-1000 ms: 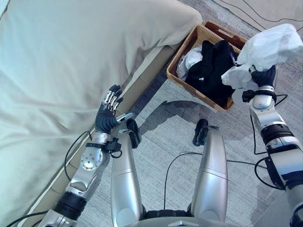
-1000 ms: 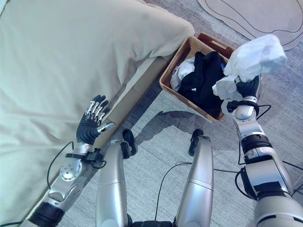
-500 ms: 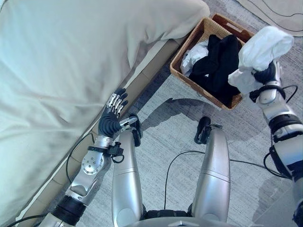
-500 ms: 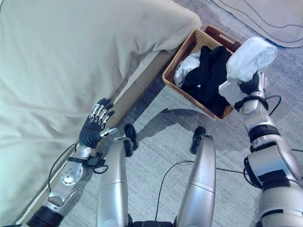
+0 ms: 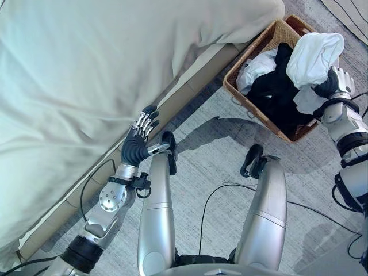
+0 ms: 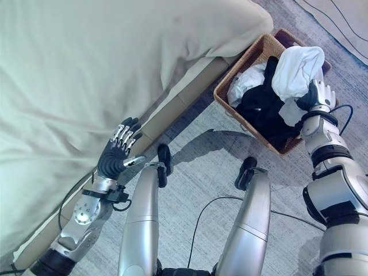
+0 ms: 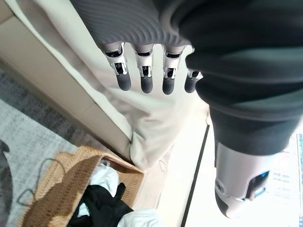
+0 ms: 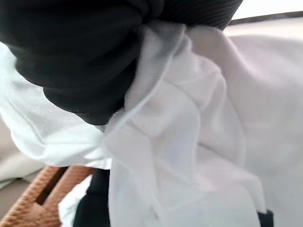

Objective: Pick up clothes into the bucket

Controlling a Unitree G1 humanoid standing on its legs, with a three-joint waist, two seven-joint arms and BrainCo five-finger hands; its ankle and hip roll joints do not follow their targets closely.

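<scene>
Right hand (image 6: 319, 96) clutching white garment (image 6: 294, 65) over wicker basket (image 6: 242, 63), above black clothes (image 6: 261, 107). Left hand (image 5: 138, 144) by bed (image 5: 86, 75), fingers straight, empty. Risk: loose folds draping over near rim if released too early.

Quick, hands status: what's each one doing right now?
Left hand: open, empty, beside the bed.
Right hand: shut on the white garment, over the wicker basket.
</scene>
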